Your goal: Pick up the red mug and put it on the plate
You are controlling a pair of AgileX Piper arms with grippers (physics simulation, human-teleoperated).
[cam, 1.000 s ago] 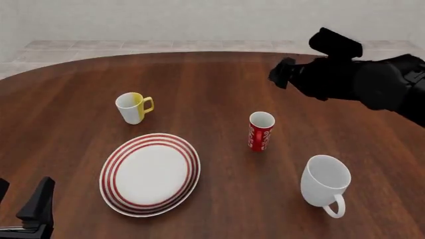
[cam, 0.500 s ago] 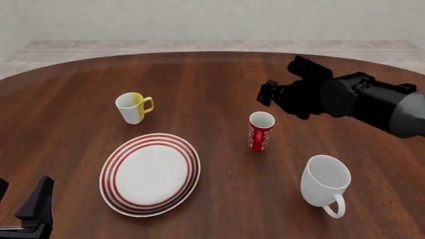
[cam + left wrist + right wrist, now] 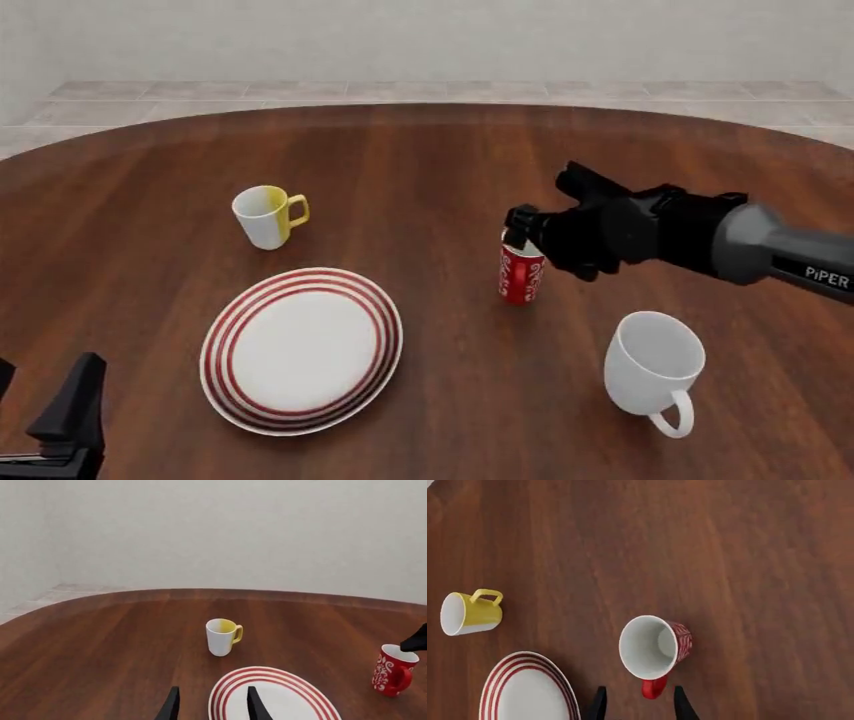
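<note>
Red mug point(image 3: 522, 275) stands upright on the brown wooden worktop point(image 3: 427, 160), right of centre in the front view, well apart from the plate point(image 3: 302, 349). White script pattern shows on its side; white inside. In the right wrist view the mug point(image 3: 654, 647) is seen from above, mouth open to the camera, its red handle pointing toward the bottom of the view.

Right claw point(image 3: 523, 222) sits at the mug's rim on the far-right side, arm reaching in from the right edge. In the right wrist view the claw point(image 3: 636, 705) has its two dark fingertips point(image 3: 599, 704) spread, with the handle lying in the gap between them. Released, gripping nothing; whether a finger touches the mug cannot be told.

Plate lies flat on the near-left part of the worktop, red rings round a bare white centre. Nothing rests on it.

Left claw point(image 3: 60, 425) is low in the near-left corner of the front view, well away from the mug. In the left wrist view its claw point(image 3: 210, 705) has fingers parted, nothing between them, the plate rim point(image 3: 230, 682) just beyond.

White-and-yellow mug point(image 3: 268, 215) stands upright beyond the plate, handle to the right. Larger white mug point(image 3: 653, 368) sits near-right of the red mug, upright, handle toward the camera.
</note>
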